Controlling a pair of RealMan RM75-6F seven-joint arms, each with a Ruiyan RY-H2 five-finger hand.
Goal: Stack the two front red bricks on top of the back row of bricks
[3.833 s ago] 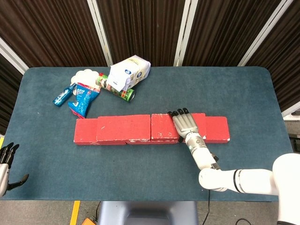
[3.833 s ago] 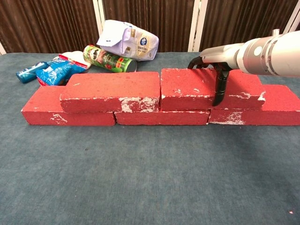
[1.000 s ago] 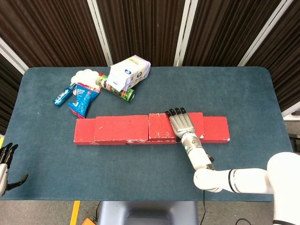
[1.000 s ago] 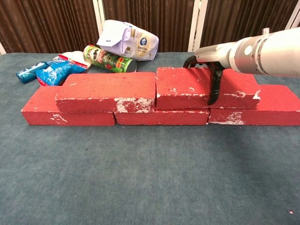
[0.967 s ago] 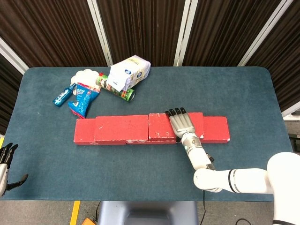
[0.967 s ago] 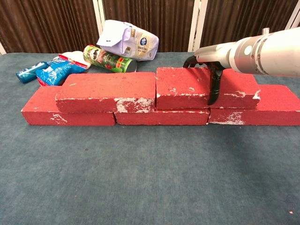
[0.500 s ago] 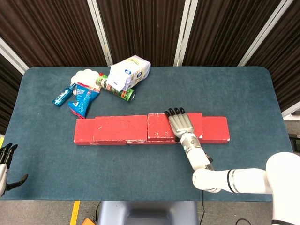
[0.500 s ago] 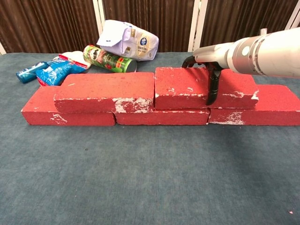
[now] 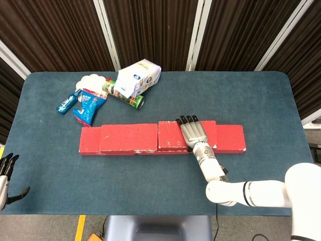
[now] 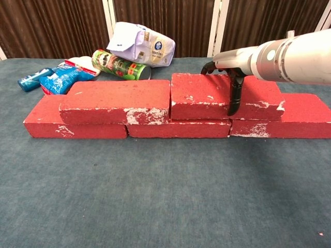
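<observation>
The right hand point(image 9: 193, 132) has pushed the top right brick point(image 10: 222, 96) a bit to the left and back. Now it sits tight against the top left brick point(image 10: 116, 101), slightly further left on the bottom row.

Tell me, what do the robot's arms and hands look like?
The right arm is smooth white with a dark ring band. Its right hand has a silvery grey back and black fingers. The left hand at the edge looks black too.
</observation>
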